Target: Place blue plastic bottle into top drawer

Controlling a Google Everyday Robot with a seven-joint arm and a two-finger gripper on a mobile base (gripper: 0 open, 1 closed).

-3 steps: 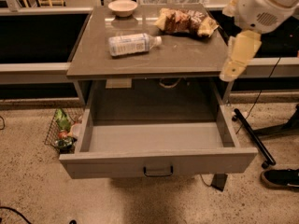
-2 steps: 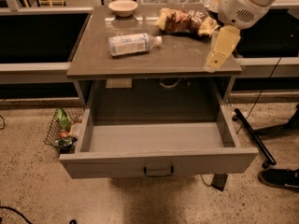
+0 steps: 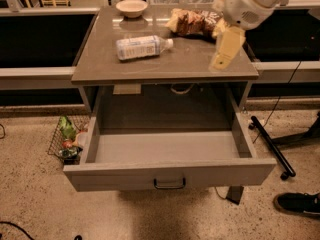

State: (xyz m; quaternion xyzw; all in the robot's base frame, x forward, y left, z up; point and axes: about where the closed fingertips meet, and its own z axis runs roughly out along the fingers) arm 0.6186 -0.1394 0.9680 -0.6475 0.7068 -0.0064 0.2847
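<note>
The claw (image 3: 220,61) hangs over the right part of the counter (image 3: 170,68), near its front edge, pointing down and slightly left from the pale wrist above it. It holds nothing, and from this angle it cannot be told whether it is open or closed. Just behind it, toward the back of the counter, lie the brown-yellow snack bags (image 3: 192,21).

The blue plastic bottle (image 3: 141,47) rests on its side on the left half of the counter, well apart from the claw, with its white cap pointing right. Behind the bottle, at the back left, sits a small pale bowl (image 3: 132,7).

Below the counter, the top drawer (image 3: 170,172) is pulled fully out, its plain grey inside exposed and a dark handle (image 3: 170,184) on its front panel.

On the speckled floor, a wire basket (image 3: 66,140) of colourful items stands left of the drawer, and a dark shoe (image 3: 299,204) shows at the lower right.
</note>
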